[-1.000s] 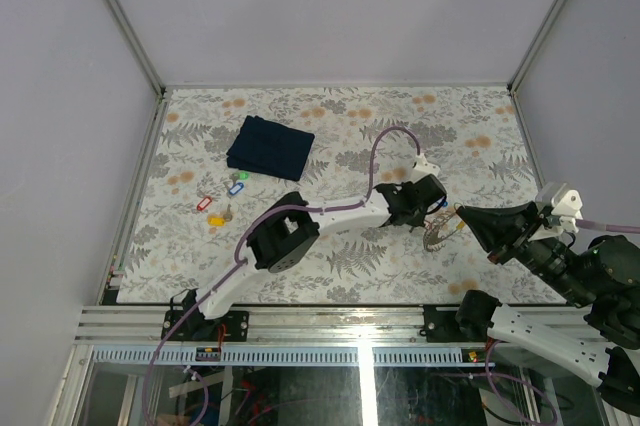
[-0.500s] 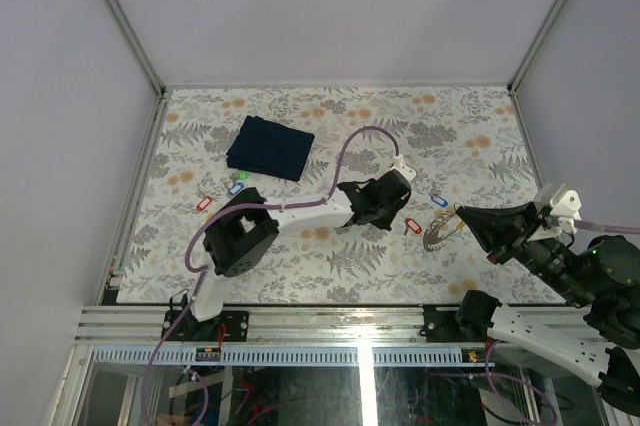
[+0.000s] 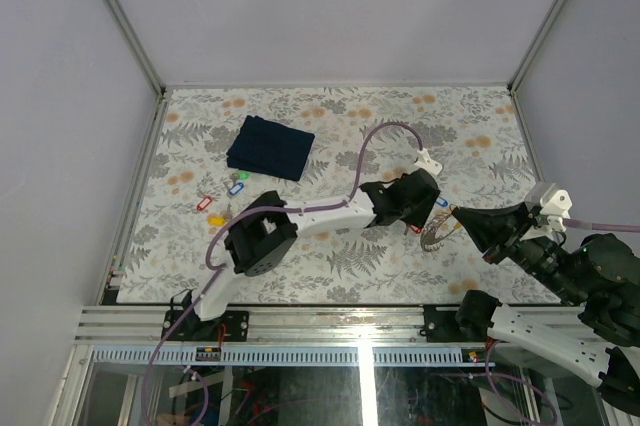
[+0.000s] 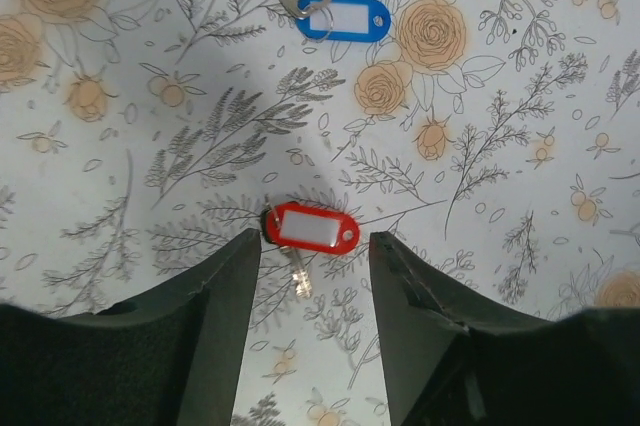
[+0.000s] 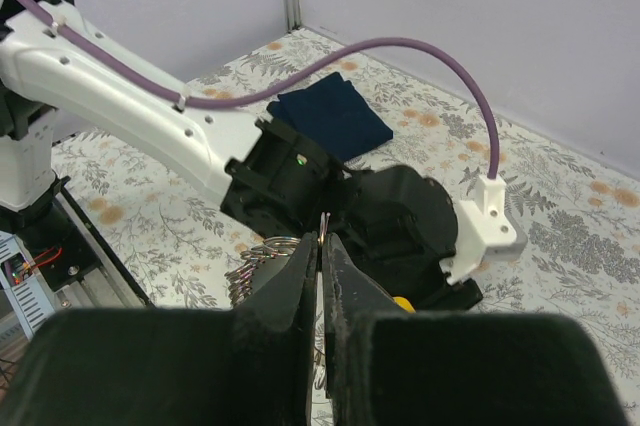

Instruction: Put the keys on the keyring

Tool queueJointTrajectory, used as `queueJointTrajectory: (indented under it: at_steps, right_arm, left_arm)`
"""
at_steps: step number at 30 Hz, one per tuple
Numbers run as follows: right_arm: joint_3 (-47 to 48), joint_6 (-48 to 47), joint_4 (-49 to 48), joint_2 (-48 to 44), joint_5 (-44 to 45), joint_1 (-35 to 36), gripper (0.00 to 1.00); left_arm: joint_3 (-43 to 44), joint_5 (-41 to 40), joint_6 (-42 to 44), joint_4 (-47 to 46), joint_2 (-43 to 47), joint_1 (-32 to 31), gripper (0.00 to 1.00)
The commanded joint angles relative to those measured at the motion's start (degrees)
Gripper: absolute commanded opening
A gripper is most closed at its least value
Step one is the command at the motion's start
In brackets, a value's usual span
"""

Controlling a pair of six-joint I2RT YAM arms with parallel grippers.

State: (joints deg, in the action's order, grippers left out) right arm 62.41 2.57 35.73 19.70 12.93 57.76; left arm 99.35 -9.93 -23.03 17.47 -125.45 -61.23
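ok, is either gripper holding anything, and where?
Right gripper pinches the keyring by its wire loop. Left gripper open over the red-tagged key, holding nothing.

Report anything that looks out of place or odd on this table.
Nothing is damaged or spilled. The only untidy thing: loose keys lie in two spots. At the left arm, a red-tagged key lies below its open jaws and a blue-tagged key beyond; other keys lie near the dark cloth, all off the keyring.
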Motion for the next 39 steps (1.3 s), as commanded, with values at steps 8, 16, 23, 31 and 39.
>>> queueJointTrajectory:
  at_steps: [8, 16, 23, 31, 39]
  right_arm:
    - [0.1, 0.1, -3.2, 0.7, 0.7, 0.3, 0.03]
    - [-0.1, 0.1, -3.4, 0.8, 0.4, 0.3, 0.03]
    - [-0.3, 0.1, -3.5, 0.7, 0.3, 0.3, 0.03]
    - [-0.3, 0.3, -3.3, 0.6, 0.3, 0.3, 0.03]
    - [-0.3, 0.2, -3.4, 0.7, 0.4, 0.3, 0.03]
  left_arm:
    - [8.6, -9.6, -4.8, 4.8, -7.4, -1.1, 0.42]
    - [9.1, -11.3, -6.1, 5.6, -8.4, -1.1, 0.35]
    - [9.4, -9.9, -6.2, 5.2, -9.1, -1.1, 0.28]
    - [9.0, -8.6, -6.8, 5.0, -9.7, -1.1, 0.24]
    - [9.0, -8.9, -6.4, 5.0, -9.9, -1.1, 0.11]
